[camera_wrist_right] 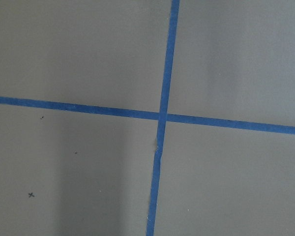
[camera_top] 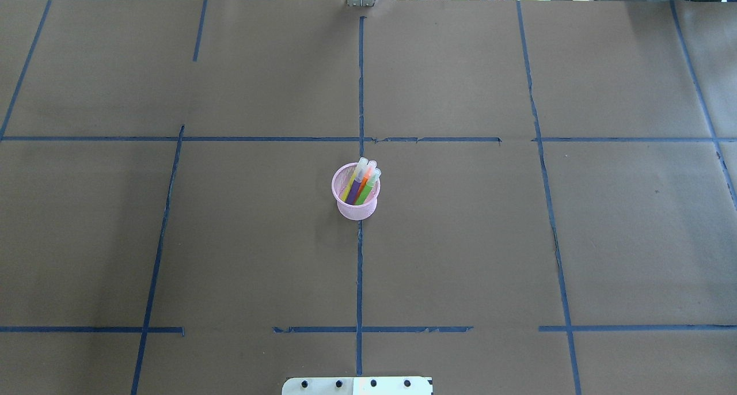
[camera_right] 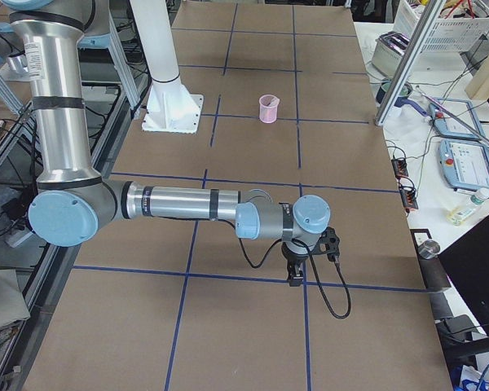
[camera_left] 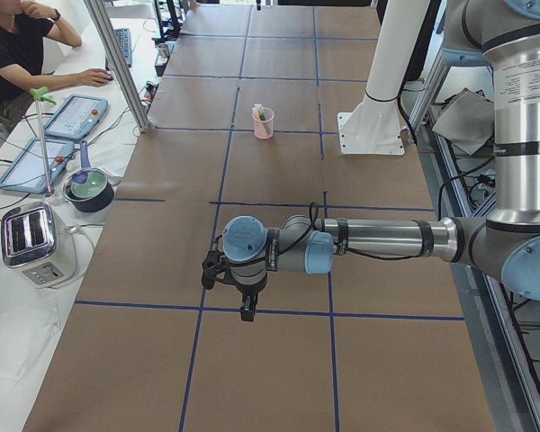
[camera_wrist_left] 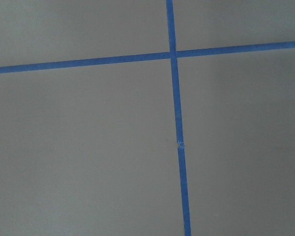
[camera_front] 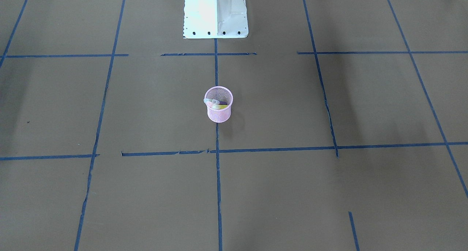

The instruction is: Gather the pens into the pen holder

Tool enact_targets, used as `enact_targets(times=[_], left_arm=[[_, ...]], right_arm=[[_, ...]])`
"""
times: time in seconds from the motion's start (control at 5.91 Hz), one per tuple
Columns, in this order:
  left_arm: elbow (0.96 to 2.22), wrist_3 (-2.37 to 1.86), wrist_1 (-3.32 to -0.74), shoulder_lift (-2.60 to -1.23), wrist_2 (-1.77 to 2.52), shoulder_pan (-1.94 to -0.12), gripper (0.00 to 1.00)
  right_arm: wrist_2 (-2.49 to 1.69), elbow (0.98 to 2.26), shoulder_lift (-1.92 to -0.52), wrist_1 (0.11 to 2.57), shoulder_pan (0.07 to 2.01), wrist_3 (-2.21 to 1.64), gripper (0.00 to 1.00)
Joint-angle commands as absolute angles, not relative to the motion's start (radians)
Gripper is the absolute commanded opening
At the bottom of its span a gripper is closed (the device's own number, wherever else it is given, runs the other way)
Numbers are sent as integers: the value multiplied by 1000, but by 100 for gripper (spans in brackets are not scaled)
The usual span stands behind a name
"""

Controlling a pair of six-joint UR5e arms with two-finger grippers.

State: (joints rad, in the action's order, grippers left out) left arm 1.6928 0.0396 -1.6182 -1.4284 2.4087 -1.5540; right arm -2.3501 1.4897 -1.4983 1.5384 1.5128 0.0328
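Note:
The pink mesh pen holder [camera_top: 357, 209] stands upright at the table's middle, on a blue tape line; it also shows in the front view [camera_front: 218, 113] and in both side views [camera_left: 264, 126] [camera_right: 268, 110]. The purple pen [camera_top: 353, 191], the orange pen [camera_top: 364, 183] and the green pen [camera_top: 365, 193] lean inside it, cap ends up, beside a yellow stick. My left gripper [camera_left: 246, 313] hangs well above the table far from the cup, and so does my right gripper [camera_right: 294, 279]. Each shows only in a side view, so I cannot tell whether it is open or shut.
The white robot base [camera_front: 215, 13] sits at the table's robot-side edge. Off the table's left end are a toaster [camera_left: 31, 243], a pot [camera_left: 88, 187] and a seated operator [camera_left: 18, 45]. Both wrist views show only brown paper with blue tape lines.

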Motion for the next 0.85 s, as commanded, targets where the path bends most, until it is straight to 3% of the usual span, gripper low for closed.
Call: enact_targets(times=[0.0,0.68], left_arm=[[1666,41,-1624,-1436,2419,-1554,100],[1681,48,-1623,-1445,2392,-1554,100]], right_arm=[[-2350,1523,-1509,1542,1514,-30,100],[-2349,1569,-1549,1537,1513,-29,100]])
